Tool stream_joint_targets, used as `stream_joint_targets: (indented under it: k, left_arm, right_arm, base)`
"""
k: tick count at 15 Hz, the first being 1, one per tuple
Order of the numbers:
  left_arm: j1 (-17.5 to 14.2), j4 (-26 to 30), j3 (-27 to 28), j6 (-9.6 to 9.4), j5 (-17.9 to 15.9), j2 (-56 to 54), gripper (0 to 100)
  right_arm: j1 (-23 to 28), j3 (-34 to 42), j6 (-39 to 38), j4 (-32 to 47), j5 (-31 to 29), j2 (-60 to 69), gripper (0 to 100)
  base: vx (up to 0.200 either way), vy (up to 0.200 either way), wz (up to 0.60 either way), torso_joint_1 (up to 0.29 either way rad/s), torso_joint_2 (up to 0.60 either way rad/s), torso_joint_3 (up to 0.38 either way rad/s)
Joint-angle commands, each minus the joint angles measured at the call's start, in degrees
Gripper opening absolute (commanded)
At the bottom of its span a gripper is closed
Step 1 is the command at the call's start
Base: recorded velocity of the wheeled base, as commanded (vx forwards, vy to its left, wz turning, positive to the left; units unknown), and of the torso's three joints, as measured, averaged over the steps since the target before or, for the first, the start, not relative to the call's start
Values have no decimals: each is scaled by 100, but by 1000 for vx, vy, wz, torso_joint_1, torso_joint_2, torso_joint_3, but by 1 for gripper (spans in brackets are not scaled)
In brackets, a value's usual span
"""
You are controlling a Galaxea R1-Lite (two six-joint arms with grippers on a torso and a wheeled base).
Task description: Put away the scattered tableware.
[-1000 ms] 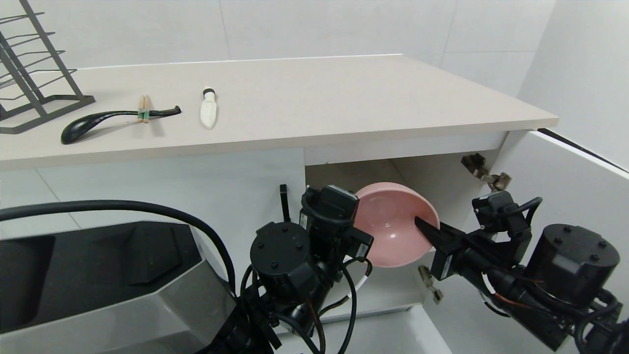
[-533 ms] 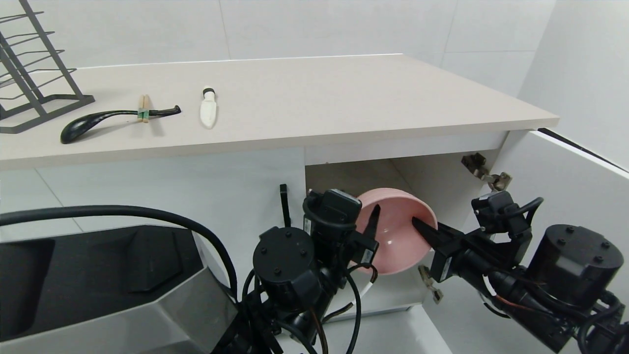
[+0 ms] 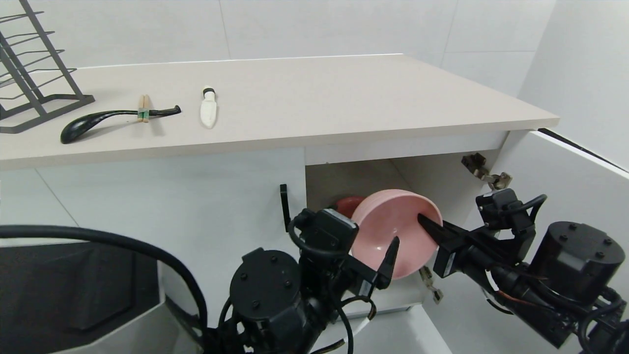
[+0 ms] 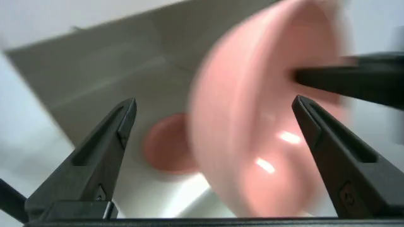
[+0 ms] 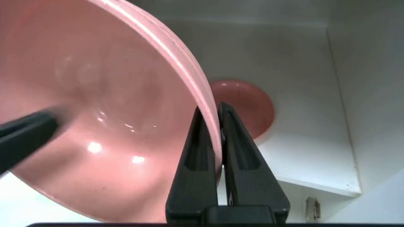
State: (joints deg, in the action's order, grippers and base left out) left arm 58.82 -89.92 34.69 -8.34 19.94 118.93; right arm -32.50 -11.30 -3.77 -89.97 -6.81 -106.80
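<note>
One pink bowl hangs at the open cabinet mouth, rim pinched in the right gripper jaws. The left gripper jaws gape wide beside it. A red plate lies inside. A black ladle, wooden sticks and a white utensil await near the worktop left edge.

No text, label or number can be read anywhere.

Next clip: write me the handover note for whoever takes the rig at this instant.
Right pincer: shut on the pink bowl at its rim; bowl tilted at the open cabinet mouth.
Left pincer: open, empty, close to the bowl.
Done: a reddish dish lies in the cabinet.
Left: set the bowl inside and release; then black ladle, small wooden piece and white utensil wait on the countertop.
</note>
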Motion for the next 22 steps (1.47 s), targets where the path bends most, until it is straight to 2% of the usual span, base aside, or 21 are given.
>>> stream_joint_targets:
  k: [1,2,3,5,6,7,8,9,11,13,14,15,17,18,20,21,22]
  left_arm:
    - [-116,-8,-1228,350,-931,-1091,100]
    - [-371,-8,-1747,368,-1660,-1417,100]
    - [-582,-8,-2054,368,-2135,-1610,100]
    - [-1276,-8,-2810,333,-3682,-2128,100]
    - [-1567,-8,-3109,315,-4570,-2313,100]
    - [-1786,-8,-3373,254,-5220,-2419,100]
    - [-2068,-8,-3469,8,-5897,-2383,100]
    - [-2252,-8,-3469,-256,-5976,-2295,100]
    - [-2305,-8,-3469,-757,-5967,-2216,100]
    - [-2516,282,-3469,-1504,-5958,-2322,100]
    - [-2551,352,-3469,-1689,-5958,-2375,100]
    - [-2568,510,-3469,-1777,-5967,-2656,100]
    - [-2815,800,-3469,-1750,-5967,-3087,100]
    - [-3078,1565,-3469,-1741,-5967,-3798,100]
    - [-3157,3270,-3469,-1689,-5958,-5152,100]
    - [-3201,3973,-3469,-1495,-5923,-5934,100]
    - [-3263,4316,-3469,-1284,-5844,-6400,100]
  right_arm:
    - [33,40,-1,-3,-13,-25,0]
    - [68,58,-1,-3,-13,-25,0]
    - [112,102,-1,-3,-13,-25,0]
    - [235,137,-36,-3,-13,-16,0]
    - [262,163,-203,-3,-13,1,0]
    - [262,172,-511,-3,-13,19,0]
    - [279,154,-1117,-3,-4,19,0]
    - [306,172,-1495,-3,-4,1,0]
    - [341,269,-1636,-3,-13,-34,0]
    - [446,313,-1838,-3,-13,-157,0]
    - [517,313,-1900,-3,-13,-227,0]
    - [692,251,-1961,-3,-13,-526,0]
    - [728,58,-1961,-3,-13,-763,0]
    - [719,-232,-1961,-3,-4,-1027,0]
    - [657,-470,-1759,-3,31,-1563,0]
    - [631,-566,-1451,-3,31,-1748,0]
    - [648,-601,-1293,-3,31,-1818,0]
  base:
    - [0,0,0,0,0,0]
    - [0,0,0,0,0,0]
    - [0,0,0,0,0,0]
    - [0,0,0,0,0,0]
    - [0,0,0,0,0,0]
    - [0,0,0,0,0,0]
    - [0,0,0,0,0,0]
    - [0,0,0,0,0,0]
    - [0,0,0,0,0,0]
    - [0,0,0,0,0,0]
    - [0,0,0,0,0,0]
    - [0,0,0,0,0,0]
    - [0,0,0,0,0,0]
    - [0,0,0,0,0,0]
    - [0,0,0,0,0,0]
    - [0,0,0,0,0,0]
    - [0,0,0,0,0,0]
